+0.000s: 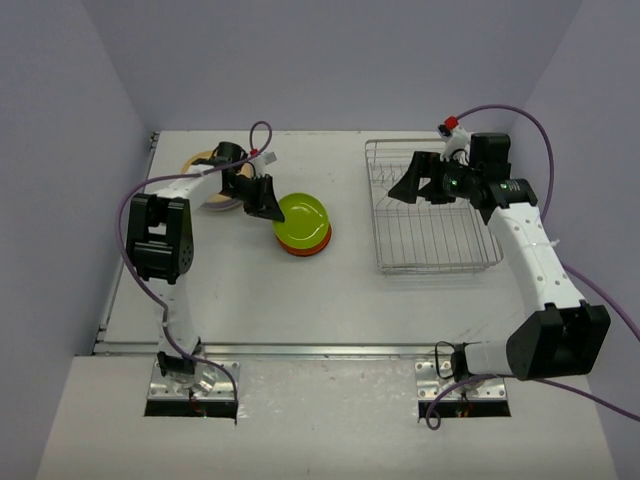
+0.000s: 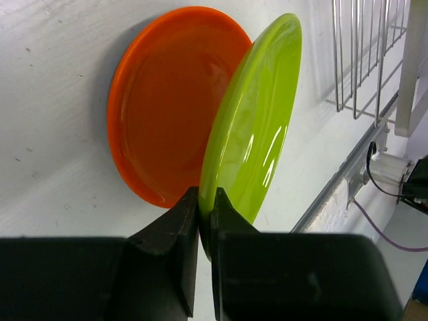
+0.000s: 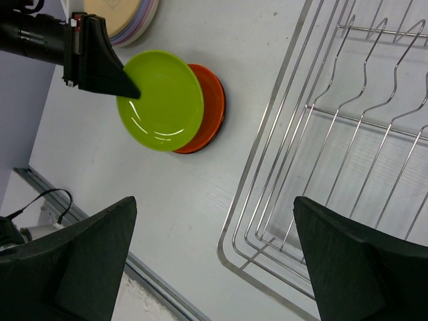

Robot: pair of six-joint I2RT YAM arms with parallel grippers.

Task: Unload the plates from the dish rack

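Right now the left gripper (image 2: 206, 214) has its two black fingers pinched together on the rim of the lime green plate (image 1: 300, 213), taking it at about its 10 o'clock edge as the overhead camera sees it. That plate hangs tilted over the orange plate (image 2: 160, 100), which lies flat on the white table (image 1: 300, 310) close to the middle; the wrist view shows the green one edge-on and leaning across the orange one's right half, though whether its far rim touches the plate below cannot be told. Out toward 10 o'clock on the table, just behind the left arm's wrist, sits a stack of plates (image 3: 124, 13) with a tan one on top and lavender edges showing under it; the arm itself hides part of that pile from above. Over at 2 to 3 o'clock stands the dish rack (image 1: 440, 240), a silver wire frame well apart from both groups of plates, so every plate in view is out on the tabletop to the rack's left. Above the rack's 10 o'clock corner hovers the right gripper (image 3: 214, 200), its fingers spread wide with nothing between them, and its body covers some of the wires there from overhead. From its own camera, the rack's rounded corner and wavy dividers fill the right side. Purple cables (image 1: 262, 130) loop off both wrists.
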